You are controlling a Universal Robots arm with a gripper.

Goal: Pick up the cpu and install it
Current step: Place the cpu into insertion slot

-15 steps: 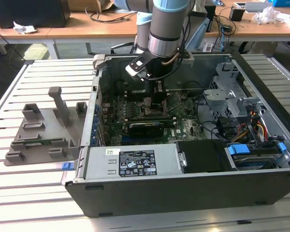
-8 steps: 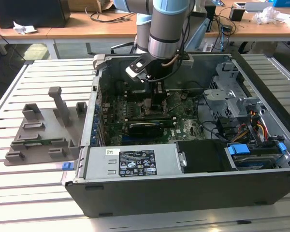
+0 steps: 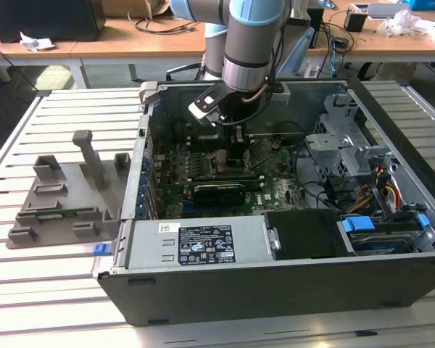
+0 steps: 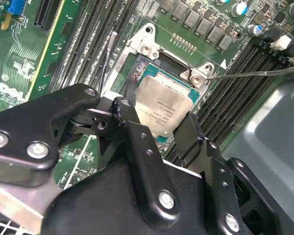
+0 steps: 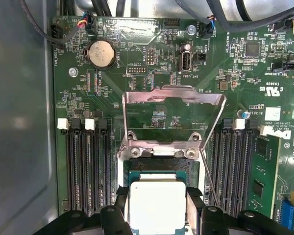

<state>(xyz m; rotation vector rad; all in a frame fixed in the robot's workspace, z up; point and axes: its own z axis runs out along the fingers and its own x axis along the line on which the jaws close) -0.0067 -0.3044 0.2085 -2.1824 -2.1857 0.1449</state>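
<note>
1. Faint print is stamped on the cpu [image 4: 162,105] lid over the socket [image 5: 154,159], too faint to make out.
2. White silkscreen lettering dots the motherboard [image 5: 152,73] all around the socket.
3. A black-and-white label [image 3: 205,244] of small print and symbols lies on the power supply [image 3: 145,243], well apart from the socket.

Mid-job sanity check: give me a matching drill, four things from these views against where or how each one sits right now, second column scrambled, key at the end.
Things:
1. cpu
2. metal load plate
3. coin battery
4. grey tray

States:
A. lying on the slatted table, outside the computer case
B. swung up, open
C. clamped in the gripper
D. round and silver, seated on the motherboard

Pairs: 1-C, 2-B, 3-D, 4-A
</note>
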